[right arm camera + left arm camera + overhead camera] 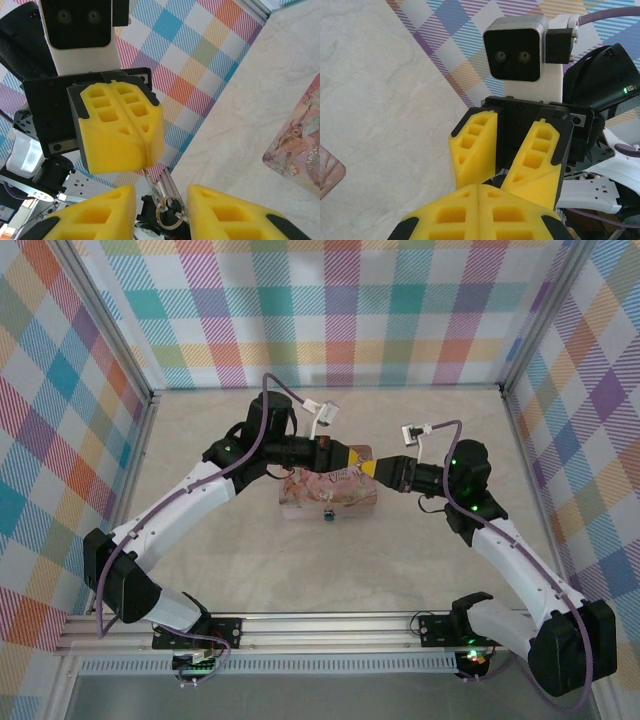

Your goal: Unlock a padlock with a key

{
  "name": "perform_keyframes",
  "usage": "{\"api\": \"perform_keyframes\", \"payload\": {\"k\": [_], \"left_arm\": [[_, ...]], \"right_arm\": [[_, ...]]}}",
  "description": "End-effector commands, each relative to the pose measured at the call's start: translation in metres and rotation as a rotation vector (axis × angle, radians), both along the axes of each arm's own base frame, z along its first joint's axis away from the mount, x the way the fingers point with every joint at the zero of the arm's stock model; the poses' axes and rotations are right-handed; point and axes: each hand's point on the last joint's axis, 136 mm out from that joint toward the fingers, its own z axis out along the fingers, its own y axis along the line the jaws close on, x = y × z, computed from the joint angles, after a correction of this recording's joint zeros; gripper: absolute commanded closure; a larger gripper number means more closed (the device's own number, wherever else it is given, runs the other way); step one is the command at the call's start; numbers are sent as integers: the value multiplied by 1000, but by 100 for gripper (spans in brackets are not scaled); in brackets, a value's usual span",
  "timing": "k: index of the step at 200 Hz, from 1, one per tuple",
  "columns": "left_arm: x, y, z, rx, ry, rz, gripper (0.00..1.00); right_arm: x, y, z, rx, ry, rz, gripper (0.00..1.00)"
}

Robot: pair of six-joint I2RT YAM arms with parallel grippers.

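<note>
My left gripper (145,159) is shut on the blade of a small silver key (157,188), and the key's ring (169,214) hangs below it. My right gripper (161,202) is open, with its yellow fingers (107,212) on either side of the key head and ring, not touching them. In the top view both grippers meet tip to tip, left gripper (356,459) and right gripper (373,468), high above a pink patterned box (330,490). A small dark object with a blue spot (328,514), apparently the padlock, sits at the box's front edge.
The box stands in the middle of a pale marbled table (200,540) enclosed by plaid walls (330,310). An aluminium rail (330,625) runs along the near edge by the arm bases. A corner of the box (327,172) shows in the left wrist view.
</note>
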Motion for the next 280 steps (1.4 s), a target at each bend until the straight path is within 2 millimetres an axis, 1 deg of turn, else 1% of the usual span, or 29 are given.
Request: {"api": "perform_keyframes", "payload": {"k": [1, 11, 48, 63, 91, 105, 135, 162, 170, 214, 280], "left_arm": [[-6, -6, 0, -18, -5, -32, 100], [-7, -7, -1, -16, -3, -34, 100], [-7, -8, -1, -22, -1, -36, 100], [-8, -8, -1, -21, -3, -39, 100], [-7, -7, -1, -18, -9, -29, 100], [-6, -7, 0, -18, -12, -26, 100], [-6, -6, 0, -17, -18, -18, 100], [-5, -5, 0, -14, -21, -12, 100], [-5, -5, 0, -14, -23, -10, 100], [-3, -4, 4, -26, -32, 4, 100], [-2, -6, 1, -29, -21, 6, 100]], "right_arm": [[-4, 4, 22, 19, -86, 35, 68], [-4, 5, 21, 18, -83, 35, 70], [-3, 7, 19, 12, -81, 38, 71], [-4, 7, 19, 12, -84, 41, 78], [-5, 8, 17, 8, -81, 48, 81], [-6, 7, 15, 2, -79, 47, 86], [-7, 6, 11, -1, -75, 44, 89], [-10, 5, 11, -2, -84, 43, 96], [-11, 5, 11, -2, -87, 44, 100], [-14, 3, 10, -4, -100, 39, 100], [-14, 4, 7, -6, -92, 41, 100]]}}
